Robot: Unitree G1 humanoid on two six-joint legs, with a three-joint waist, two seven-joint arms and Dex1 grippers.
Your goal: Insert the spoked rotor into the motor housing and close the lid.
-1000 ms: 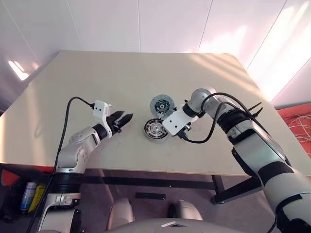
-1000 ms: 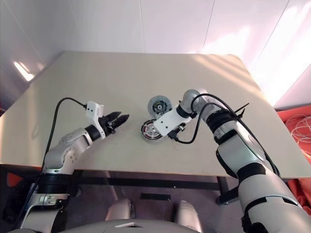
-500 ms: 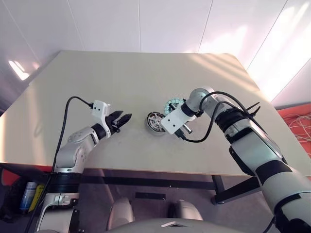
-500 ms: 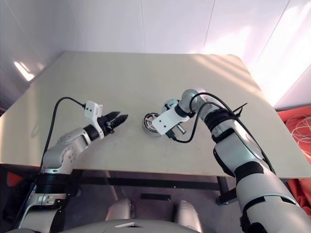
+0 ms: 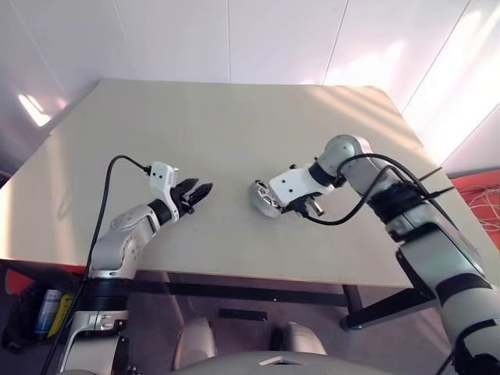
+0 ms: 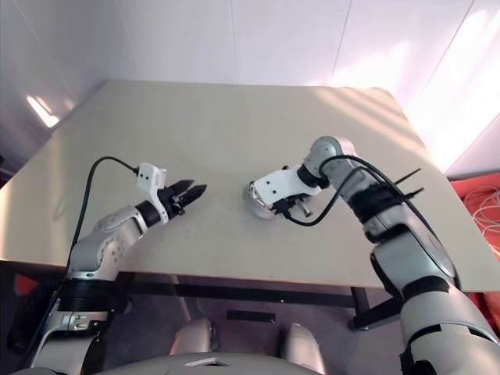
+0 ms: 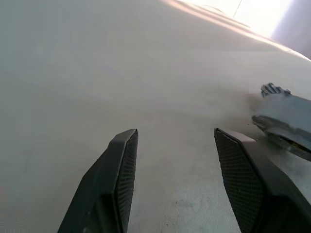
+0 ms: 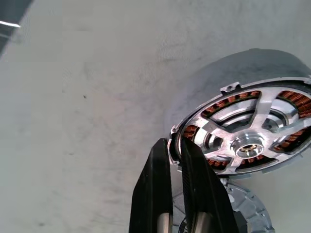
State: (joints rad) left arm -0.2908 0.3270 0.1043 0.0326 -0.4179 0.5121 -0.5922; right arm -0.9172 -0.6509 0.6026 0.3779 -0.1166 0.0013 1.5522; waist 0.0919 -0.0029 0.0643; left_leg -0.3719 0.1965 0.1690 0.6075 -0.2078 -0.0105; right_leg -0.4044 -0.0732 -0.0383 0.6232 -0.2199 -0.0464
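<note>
Grey motor housing (image 8: pixel 252 131), spoked rotor (image 8: pixel 245 141) seated over its copper windings, sits mid-surface (image 5: pixel 195 125), tipped up, rim pinched by the clenched right tool (image 8: pixel 176 145). Lid (image 8: pixel 245 211) lies beside it. Left tool (image 5: pixel 201 190) gapes empty, toward the left edge.

A pale beige table (image 5: pixel 234 141), wide and bare across most of its top. Near the middle, toward the right, sits the motor housing (image 8: pixel 252 141), tipped up on edge against the tabletop, silver spokes and copper windings facing out. Its ribbed grey lid (image 8: pixel 245 208) lies at the housing's edge.
</note>
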